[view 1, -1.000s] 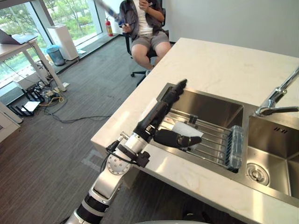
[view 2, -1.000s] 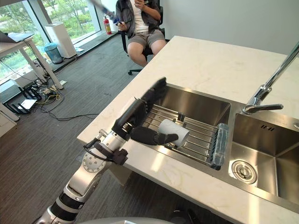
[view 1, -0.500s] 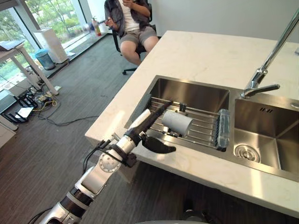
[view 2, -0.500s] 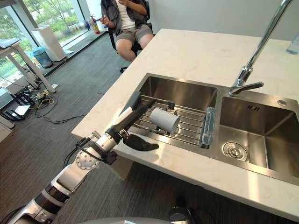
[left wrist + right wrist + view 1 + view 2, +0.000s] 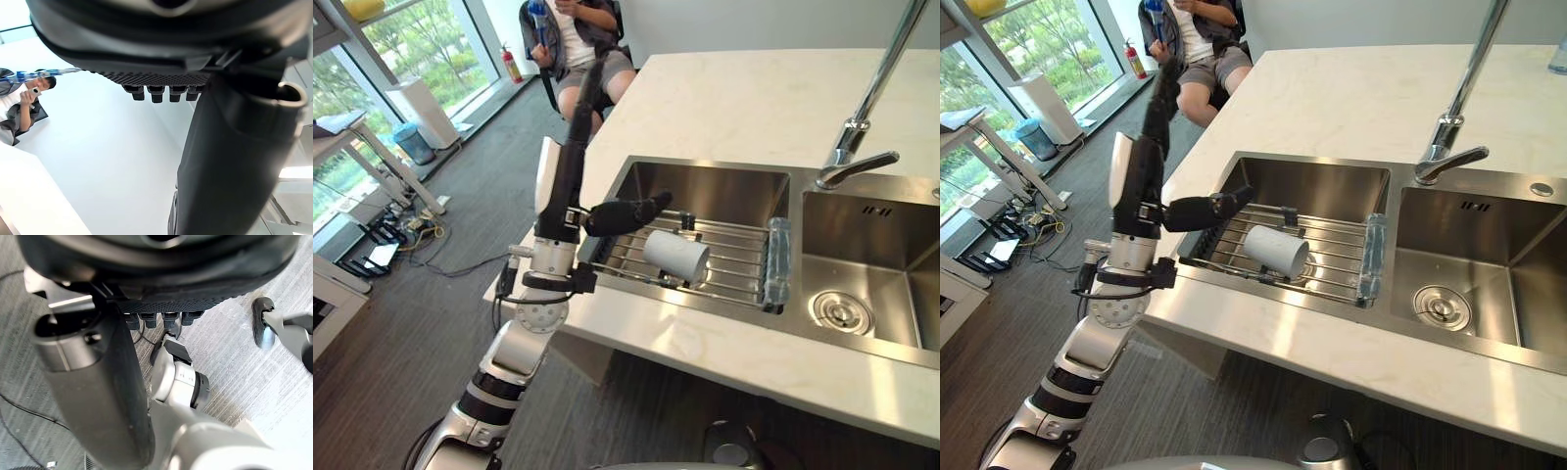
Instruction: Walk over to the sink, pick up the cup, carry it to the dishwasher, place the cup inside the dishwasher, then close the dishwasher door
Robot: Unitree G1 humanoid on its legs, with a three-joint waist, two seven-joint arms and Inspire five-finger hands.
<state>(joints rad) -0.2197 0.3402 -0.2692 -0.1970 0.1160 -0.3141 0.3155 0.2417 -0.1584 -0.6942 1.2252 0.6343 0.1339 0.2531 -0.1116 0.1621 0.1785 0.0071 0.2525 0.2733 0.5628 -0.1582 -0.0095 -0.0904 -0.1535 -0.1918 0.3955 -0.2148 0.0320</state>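
Note:
A white cup (image 5: 675,255) lies on its side on a wire rack (image 5: 734,279) set across the left basin of the steel sink (image 5: 705,191). My left hand (image 5: 564,181) is raised upright over the counter's left edge, beside the basin, and it is open. Its fingers (image 5: 582,103) point up and its thumb (image 5: 626,211) reaches out sideways over the rack, a short way from the cup and touching nothing. In the left wrist view the left hand (image 5: 166,78) has straight fingers. My right hand (image 5: 98,391) hangs open over grey carpet, holding nothing.
A tall faucet (image 5: 862,147) stands behind the sink between the two basins, and the right basin has a drain (image 5: 842,311). A clear brush-like piece (image 5: 775,259) lies at the rack's right end. A person (image 5: 573,29) sits on a chair beyond the counter's far left corner. Desks and bins stand at the left.
The camera has shifted. My left hand has risen from lying low across the rack's left end to standing upright with its fingers up. The cup has stayed on the rack.

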